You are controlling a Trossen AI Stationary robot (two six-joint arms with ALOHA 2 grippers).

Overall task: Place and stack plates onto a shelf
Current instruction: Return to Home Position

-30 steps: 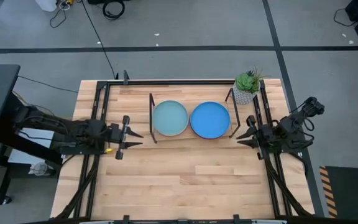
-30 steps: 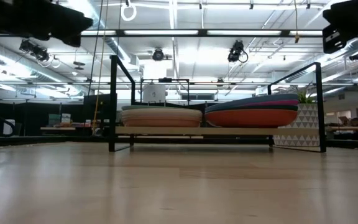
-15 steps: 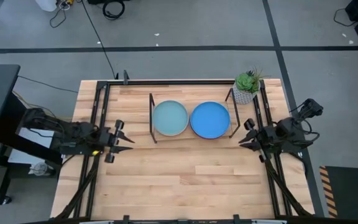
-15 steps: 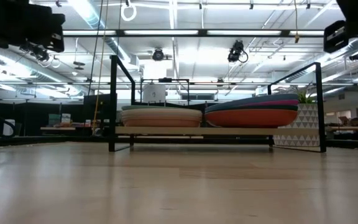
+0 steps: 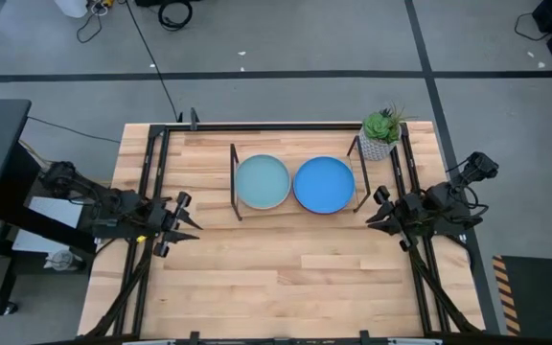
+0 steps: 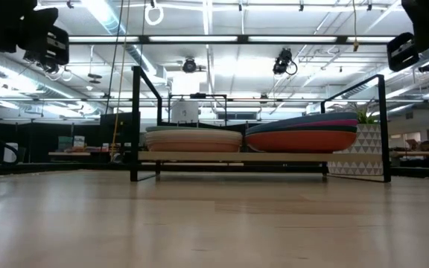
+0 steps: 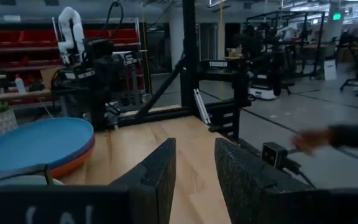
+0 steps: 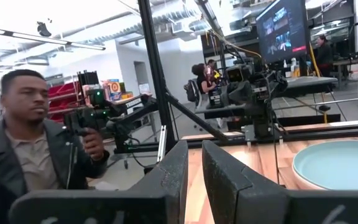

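The shelf (image 6: 229, 157) holds two stacks of plates on its light-wood board. The left stack (image 6: 192, 138) shows cream and salmon rims, with a light teal plate (image 5: 262, 182) on top. In the right stack (image 6: 302, 132), orange lies at the bottom, dark teal and magenta above it, and a bright blue plate (image 5: 324, 184) on top. My left gripper (image 5: 192, 227) hovers over the table's left rails, left of the shelf, with a narrow gap between its fingers (image 7: 195, 155). My right gripper (image 5: 369, 213) hovers by the shelf's right end, fingers slightly apart (image 8: 195, 155). Neither touches anything.
A potted plant (image 5: 379, 134) in a patterned pot stands at the shelf's far right corner. Black rails (image 5: 151, 192) run along both table sides under the arms. Bare wood (image 5: 286, 268) lies in front of the shelf. A person (image 8: 23, 143) stands beyond the table.
My left gripper has drawn back from the shelf toward the table's left edge and a little toward the near edge, turning slightly as it went. The plates and shelf have stayed still.
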